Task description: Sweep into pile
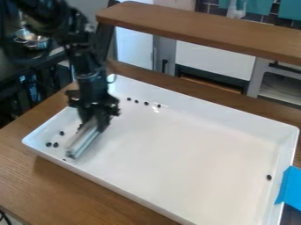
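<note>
Small, dark, bean-like pieces [55, 144] lie scattered in a shallow white rectangular tray [188, 149] on a brown wooden table [29, 184]. In the camera view, the black two-finger end effector [94, 122] hangs low over the tray's left part, its fingers closed on a long, pale, straight-edged sweeping tool [83, 141], parted only by what they hold.

The relation that matters is between the tool's long axis and the nearest group. The tool slants from the end effector down and left across the view, toward the tray's near long wall, running roughly along the short left wall but turned somewhat from it. Three pieces sit between that wall and the tool, with a tiny dark speck [64, 159] just beside the tool's lower tip. The group is therefore on the left flank of the tool, and below and left of the end effector.

A loose row of four pieces [146, 103] lies the other way, up and right of the end effector, beside the far long wall. One lone piece [269, 177] is well apart, near the right end by a blue patch [289, 188].

Nothing forms one pile. I judge that the next stroke should travel across the tool's long axis, with its flat side leading; a push along that axis would gather little.
</note>
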Robot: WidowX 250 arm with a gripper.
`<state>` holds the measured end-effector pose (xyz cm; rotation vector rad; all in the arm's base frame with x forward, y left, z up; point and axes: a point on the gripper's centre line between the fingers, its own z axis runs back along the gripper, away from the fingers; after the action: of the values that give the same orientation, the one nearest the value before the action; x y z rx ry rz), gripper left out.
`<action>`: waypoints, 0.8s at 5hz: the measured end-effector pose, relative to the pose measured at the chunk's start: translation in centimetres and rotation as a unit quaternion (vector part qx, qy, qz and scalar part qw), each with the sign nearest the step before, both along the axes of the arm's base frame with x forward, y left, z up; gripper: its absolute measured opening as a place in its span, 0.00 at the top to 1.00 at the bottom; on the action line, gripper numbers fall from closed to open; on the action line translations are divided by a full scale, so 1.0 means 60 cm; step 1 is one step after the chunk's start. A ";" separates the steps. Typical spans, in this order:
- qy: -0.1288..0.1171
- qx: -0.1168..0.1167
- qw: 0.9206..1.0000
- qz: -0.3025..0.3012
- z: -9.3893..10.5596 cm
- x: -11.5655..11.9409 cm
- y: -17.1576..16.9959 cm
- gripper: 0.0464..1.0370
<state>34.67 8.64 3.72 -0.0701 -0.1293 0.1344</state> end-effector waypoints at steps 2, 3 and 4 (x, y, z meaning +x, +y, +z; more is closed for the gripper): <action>-0.006 -0.043 0.999 0.010 0.057 0.060 -0.155 0.66; 0.008 -0.036 0.999 0.009 0.034 0.097 -0.173 0.66; 0.000 -0.023 0.999 0.023 0.010 0.135 -0.151 0.66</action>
<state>42.74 -0.41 4.31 -0.1134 -0.1279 0.1841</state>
